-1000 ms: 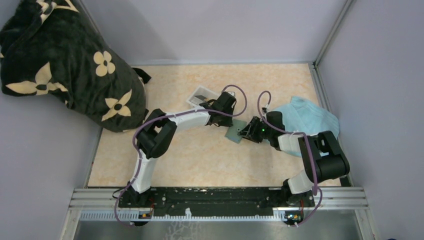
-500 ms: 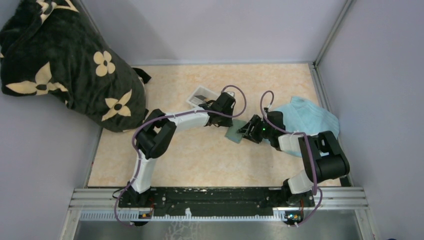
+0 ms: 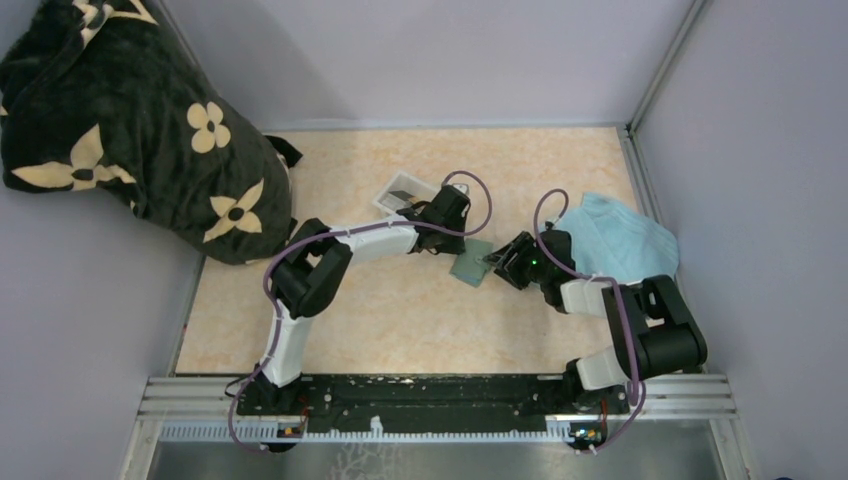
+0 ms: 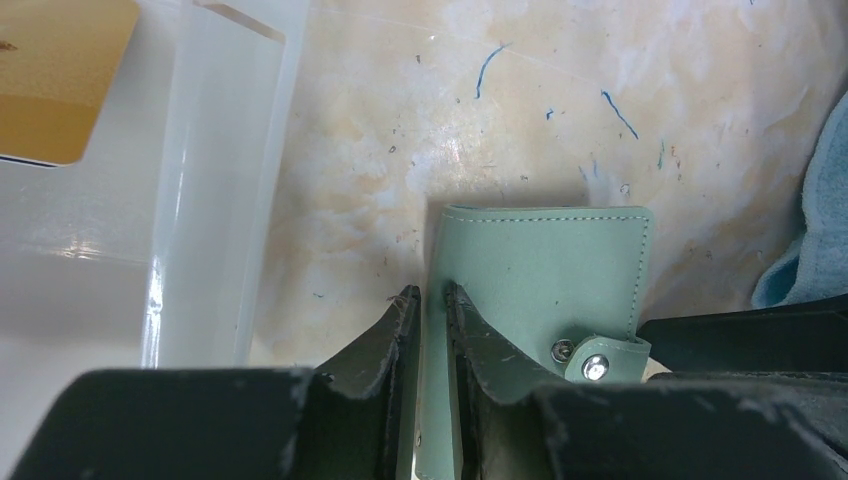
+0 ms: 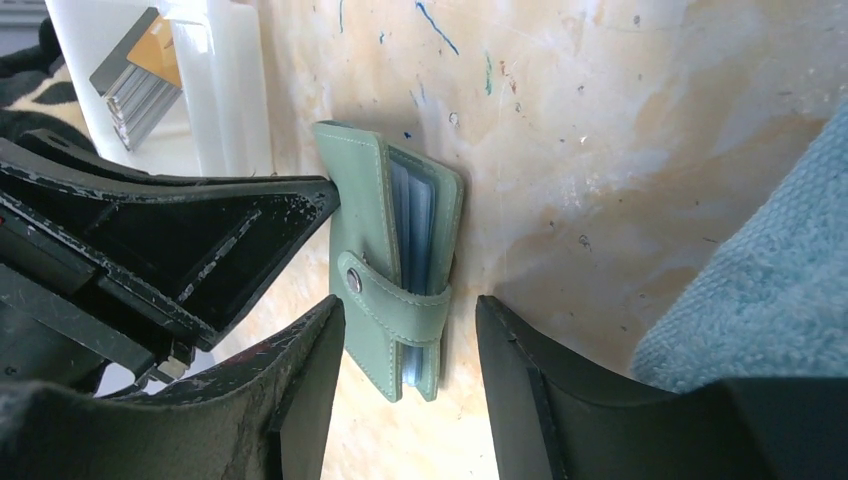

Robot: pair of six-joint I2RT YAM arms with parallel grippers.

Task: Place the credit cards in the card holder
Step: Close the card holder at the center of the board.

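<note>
Card holder [image 4: 540,270] looked light, floppy; left tool [image 4: 430,300] clamped its cover edge, best hold. Right tool [image 5: 410,305] apart, straddling strap [image 5: 395,295].

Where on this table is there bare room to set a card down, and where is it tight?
Bare table runs wide between the card holder and the near edge. A second free strip lies along the far side, beyond the white tray and towel. Tight: the middle, where tray, holder and towel cluster.

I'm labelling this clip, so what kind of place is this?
Probably a lab robot test cell: two arms bolted to a metal rail, a tabletop enclosed by plain grey panels, a staged card holder.
</note>
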